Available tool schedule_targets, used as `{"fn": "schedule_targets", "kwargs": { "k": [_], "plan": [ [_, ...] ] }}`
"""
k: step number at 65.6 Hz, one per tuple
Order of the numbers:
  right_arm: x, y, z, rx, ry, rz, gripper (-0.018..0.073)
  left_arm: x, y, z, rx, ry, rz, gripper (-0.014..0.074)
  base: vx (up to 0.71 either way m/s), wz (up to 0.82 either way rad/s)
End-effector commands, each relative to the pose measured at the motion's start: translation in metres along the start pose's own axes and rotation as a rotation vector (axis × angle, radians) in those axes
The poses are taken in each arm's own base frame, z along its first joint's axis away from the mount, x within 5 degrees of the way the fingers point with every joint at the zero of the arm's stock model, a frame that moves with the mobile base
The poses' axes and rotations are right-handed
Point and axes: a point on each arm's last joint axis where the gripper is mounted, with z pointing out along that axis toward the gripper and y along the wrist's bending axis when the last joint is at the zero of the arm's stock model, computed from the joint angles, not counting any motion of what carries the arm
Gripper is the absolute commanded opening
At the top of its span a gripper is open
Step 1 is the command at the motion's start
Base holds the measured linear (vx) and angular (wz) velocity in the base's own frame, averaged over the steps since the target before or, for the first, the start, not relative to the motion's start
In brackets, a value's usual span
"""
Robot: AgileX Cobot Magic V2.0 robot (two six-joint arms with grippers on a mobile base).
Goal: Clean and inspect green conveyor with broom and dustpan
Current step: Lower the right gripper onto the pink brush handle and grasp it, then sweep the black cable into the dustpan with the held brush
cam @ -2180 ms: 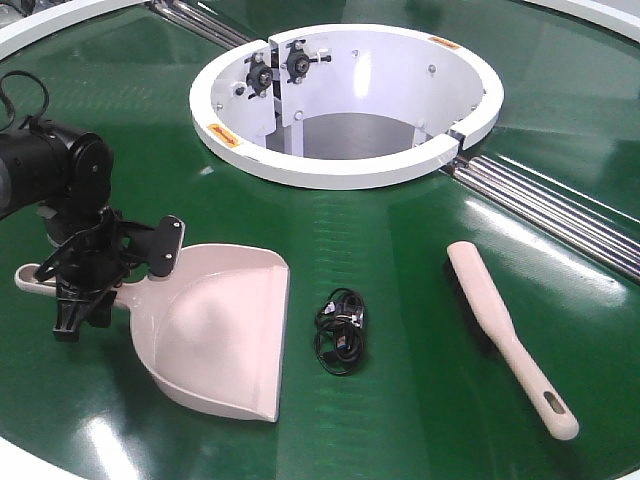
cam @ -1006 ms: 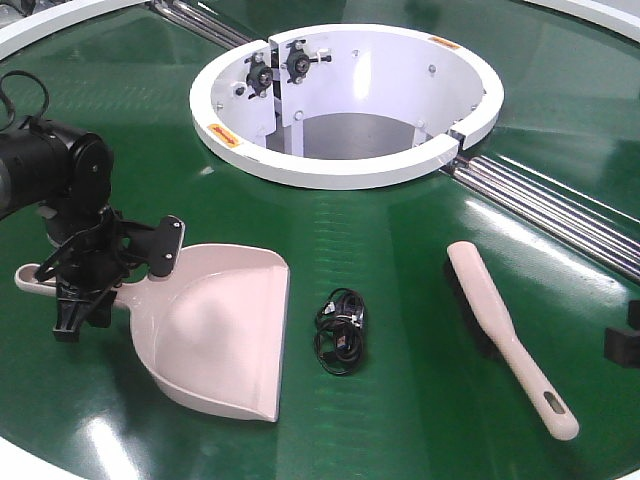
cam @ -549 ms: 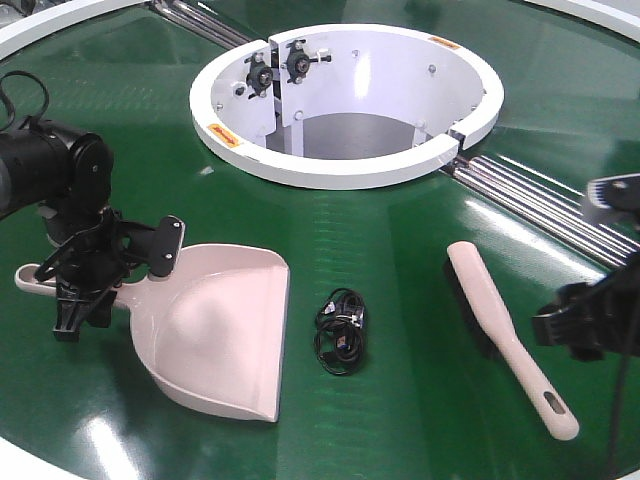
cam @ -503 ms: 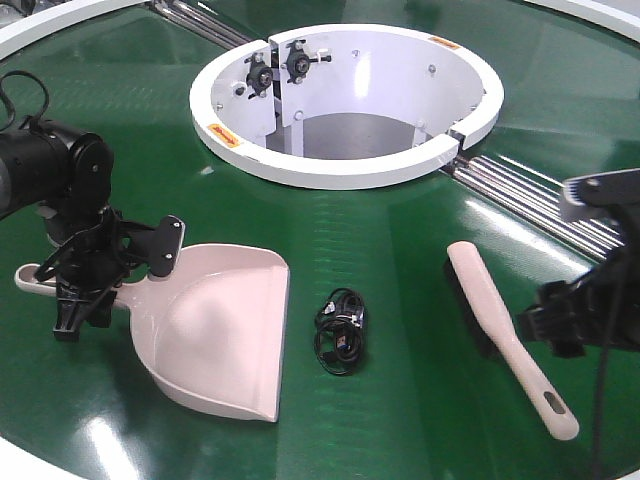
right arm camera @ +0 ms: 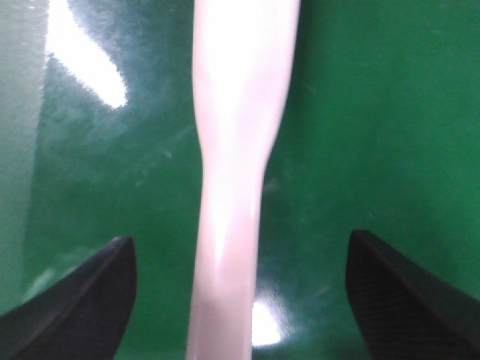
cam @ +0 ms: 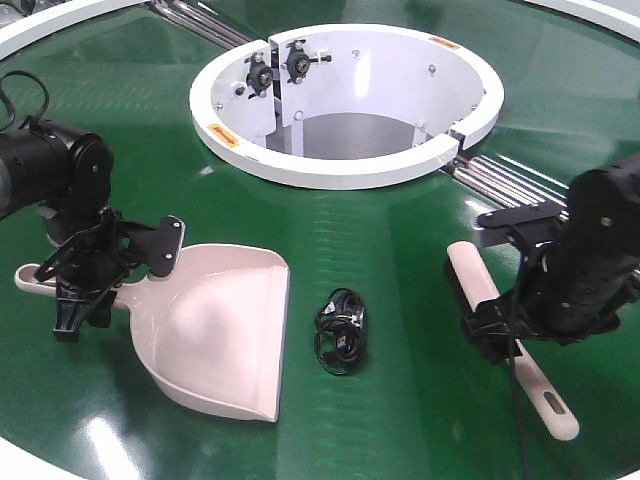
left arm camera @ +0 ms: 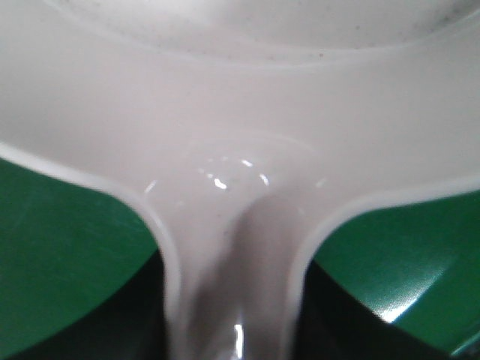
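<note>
The right gripper (right arm camera: 236, 247), out of view earlier, has swung in low over the handle of the broom (cam: 474, 276), which lies on the green conveyor (cam: 400, 225). Its jaws are spread wide to either side and hold nothing, so a grasp looks imminent. Farther left, the left gripper (cam: 85, 285) has not moved, its jaws closed on the handle of the dustpan (cam: 215, 330).

1. The left arm (cam: 45, 170) comes in from the left edge of the front view, with its black wrist bent downward at mid-left.
2. The left gripper (cam: 85, 290) points down. Its dark fingers (left arm camera: 127, 330) are closed against both sides of the handle of the dustpan (cam: 215, 335).
3. The right arm (cam: 600, 240) reaches in from the right edge, and its wrist tips down toward the lower left.
4. The right gripper (cam: 500, 335) is spread wide. In the wrist view its fingertips (right arm camera: 82, 292) sit in the bottom corners, clear of the broom (right arm camera: 232, 187) handle that runs between them.
</note>
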Motion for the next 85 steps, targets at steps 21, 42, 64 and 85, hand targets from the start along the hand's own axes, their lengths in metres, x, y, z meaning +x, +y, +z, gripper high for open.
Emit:
{"fn": "schedule_targets", "kwargs": {
  "k": [21, 42, 64, 85],
  "plan": [
    [-0.018, 0.002, 0.024, 0.015, 0.069, -0.009, 0.0386, 0.002, 0.0, -0.025, -0.069, -0.015, -0.021, -0.0007, 0.0, 0.0],
    [-0.021, 0.003, 0.029, 0.017, 0.06, -0.009, -0.0012, 0.002, 0.0, -0.025, -0.069, -0.015, -0.021, -0.0007, 0.0, 0.0],
    [-0.015, -0.001, -0.003, 0.015, -0.034, 0.028, -0.0009, 0.002, 0.0, -0.025, -0.069, -0.015, -0.021, -0.0007, 0.0, 0.0],
    [0.008, -0.005, -0.043, 0.003, -0.068, 0.054, -0.0008, 0.002, 0.0, -0.025, -0.069, -0.015, -0.021, -0.0007, 0.0, 0.0]
  ]
}}
